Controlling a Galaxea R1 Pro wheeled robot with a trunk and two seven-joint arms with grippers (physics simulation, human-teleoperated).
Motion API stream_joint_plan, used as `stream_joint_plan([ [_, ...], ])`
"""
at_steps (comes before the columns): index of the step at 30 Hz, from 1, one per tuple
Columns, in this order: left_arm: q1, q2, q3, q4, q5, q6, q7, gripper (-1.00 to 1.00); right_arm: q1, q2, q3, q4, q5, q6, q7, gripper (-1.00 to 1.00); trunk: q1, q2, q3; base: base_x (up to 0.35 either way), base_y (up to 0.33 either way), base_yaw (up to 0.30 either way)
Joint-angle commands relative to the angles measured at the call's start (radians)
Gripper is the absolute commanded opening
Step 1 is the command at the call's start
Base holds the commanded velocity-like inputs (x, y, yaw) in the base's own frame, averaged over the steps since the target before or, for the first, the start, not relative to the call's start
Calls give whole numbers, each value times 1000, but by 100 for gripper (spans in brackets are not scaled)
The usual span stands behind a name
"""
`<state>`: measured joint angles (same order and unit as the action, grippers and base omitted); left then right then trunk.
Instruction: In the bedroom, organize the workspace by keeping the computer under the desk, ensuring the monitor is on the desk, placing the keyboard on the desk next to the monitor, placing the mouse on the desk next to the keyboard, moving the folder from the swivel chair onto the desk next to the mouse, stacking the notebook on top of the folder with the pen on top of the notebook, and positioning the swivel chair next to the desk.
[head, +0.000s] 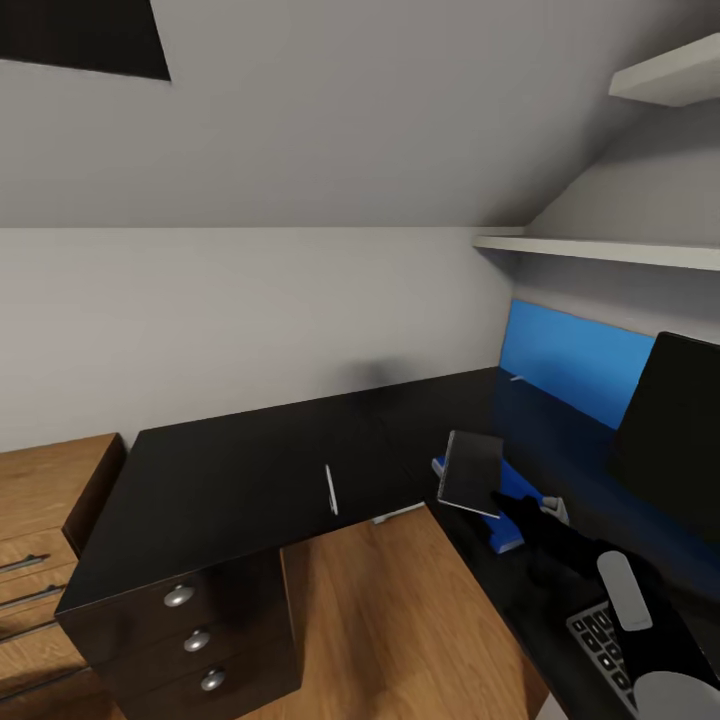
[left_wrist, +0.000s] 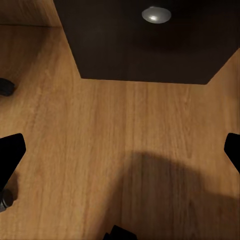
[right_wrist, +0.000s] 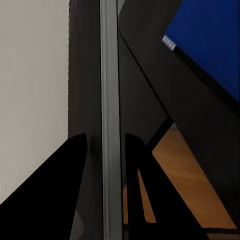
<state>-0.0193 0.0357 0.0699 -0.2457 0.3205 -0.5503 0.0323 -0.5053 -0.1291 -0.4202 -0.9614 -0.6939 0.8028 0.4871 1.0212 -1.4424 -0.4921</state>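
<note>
Sloped grey walls and 2 white shelves close over a glossy black L-shaped counter (head: 250, 470), and my right fingers (head: 517, 505) reach out over its near wing, pinched shut on the edge of the small black notebook (head: 471, 472). In my right wrist view the notebook (right_wrist: 110, 125) shows edge-on, a thin grey strip clamped between the 2 dark fingers (right_wrist: 75, 170), so it stands tilted up on its side, not flat. The bright blue folder (head: 505, 520) lies flat on the counter directly under and just beyond those fingers, touching nothing of mine that I can see; that is the relation that counts, since the notebook has to go down onto it. I judge the next move is to roll the notebook level and lower it, lining its long side with the folder's. The pen (head: 331, 489) lies well apart, off to the left of my right fingers on the other wing, its long axis running roughly away from me. My left fingers (left_wrist: 120, 150) hang spread wide and empty over the wooden floor (left_wrist: 120, 150) beside the drawer unit (left_wrist: 150, 40), nearer the pen's side. The keyboard (head: 600, 640) sits below my right forearm, the monitor (head: 675, 420) beyond it.
</note>
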Motion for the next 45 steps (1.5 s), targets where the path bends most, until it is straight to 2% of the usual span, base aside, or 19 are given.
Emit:
stream_joint_plan([
  [1,-1,0,4,0,-6,-2,3,100,-1,0,-3,3,-1,6,4,-100,0,-1,-1,11,-20,0],
  [13,0,0,4,0,-6,-3,2,100,-1,0,-9,88,-1,-72,2,-100,0,-1,-1,3,-125,0],
  [37,-1,3,4,0,-4,-3,3,100,-1,-3,-11,108,-1,-80,1,-100,0,-1,-1,2,-51,0],
  [45,-1,3,4,0,-5,-4,3,100,-1,-3,-10,108,0,-81,-1,-100,0,-1,-1,142,-1,0],
])
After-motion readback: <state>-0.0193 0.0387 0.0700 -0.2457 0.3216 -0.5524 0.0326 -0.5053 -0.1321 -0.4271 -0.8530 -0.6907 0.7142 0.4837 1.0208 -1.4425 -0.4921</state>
